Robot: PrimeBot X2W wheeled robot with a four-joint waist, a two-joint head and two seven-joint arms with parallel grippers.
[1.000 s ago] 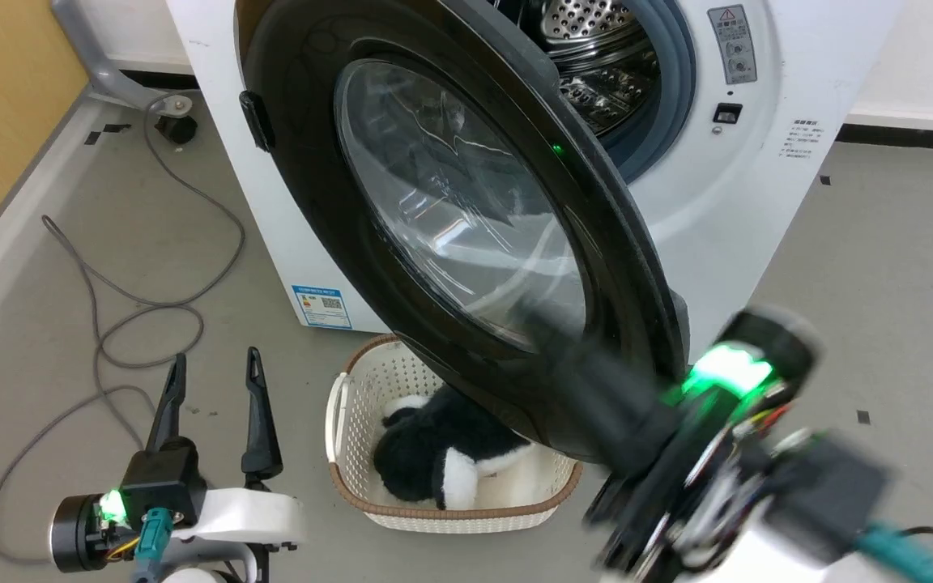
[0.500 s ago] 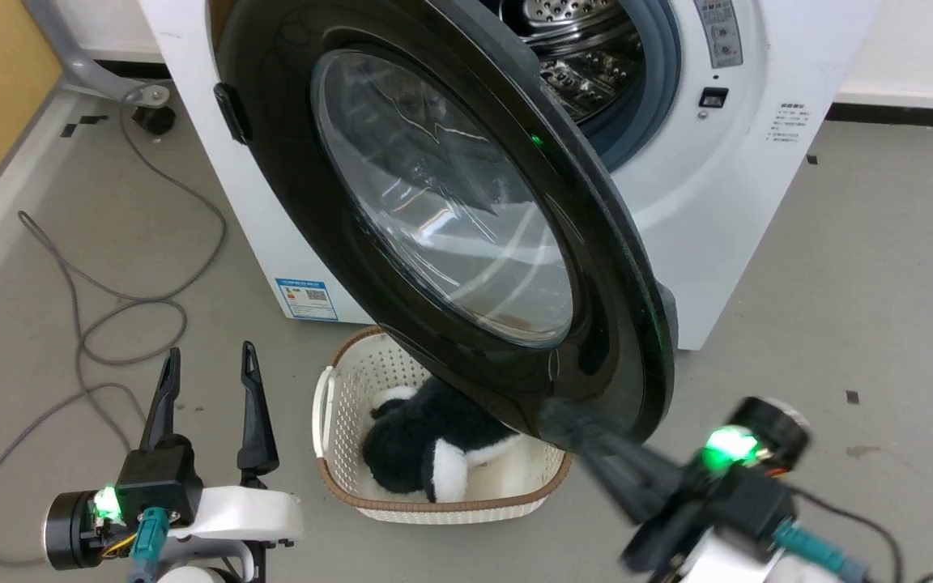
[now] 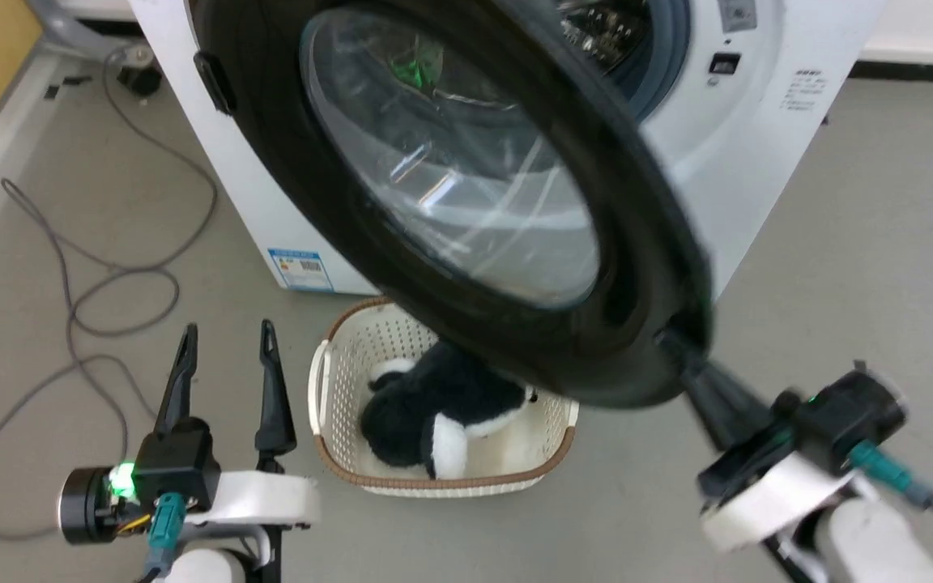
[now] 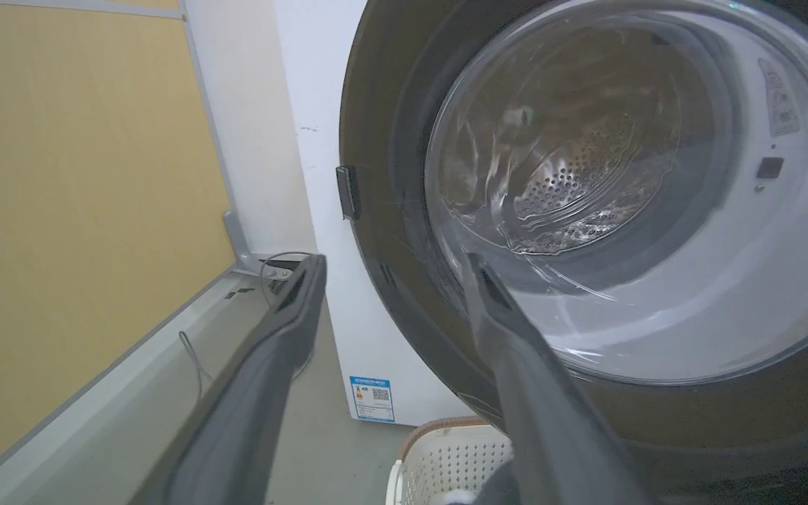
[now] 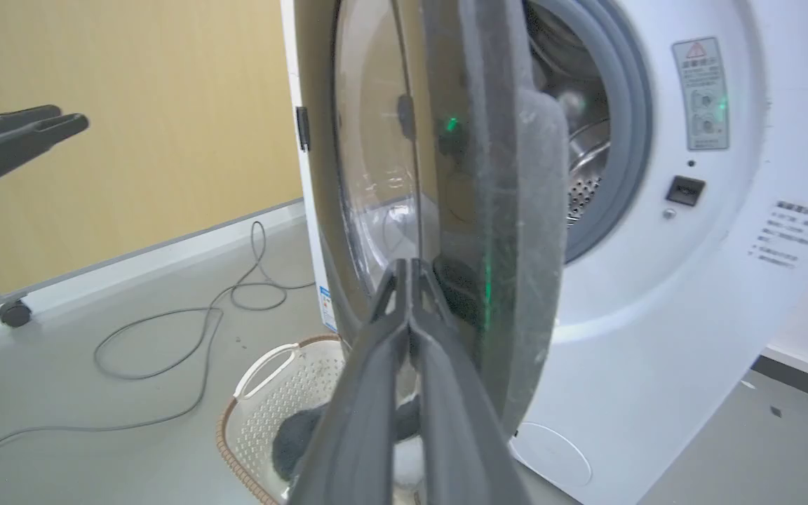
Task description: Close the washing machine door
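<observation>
The washing machine door (image 3: 329, 235), round, glossy black with a domed glass window, stands partly open in front of the white machine (image 3: 766, 162). The steel drum (image 3: 604, 24) shows behind its right edge. My right gripper (image 3: 669, 340) is shut with nothing in it, and its tips rest at the door's lower right rim. In the right wrist view the door (image 5: 495, 182) is nearly edge-on, and the gripper's (image 5: 411, 265) closed tips meet its outer face. My left gripper (image 3: 227, 328) is open low at the left, apart from the door (image 4: 390, 140), fingers (image 4: 285, 330) spread.
A white basket (image 3: 322, 389) holding a black-and-white plush toy (image 3: 434, 409) sits on the floor under the door. A grey cable (image 3: 70, 283) loops across the floor at the left. A yellow wall (image 4: 74, 175) with a pale skirting runs along the left.
My right gripper has swung from in front of the door's lower glass out to its lower right rim. The door now covers more of the drum opening. The head camera has shifted too.
</observation>
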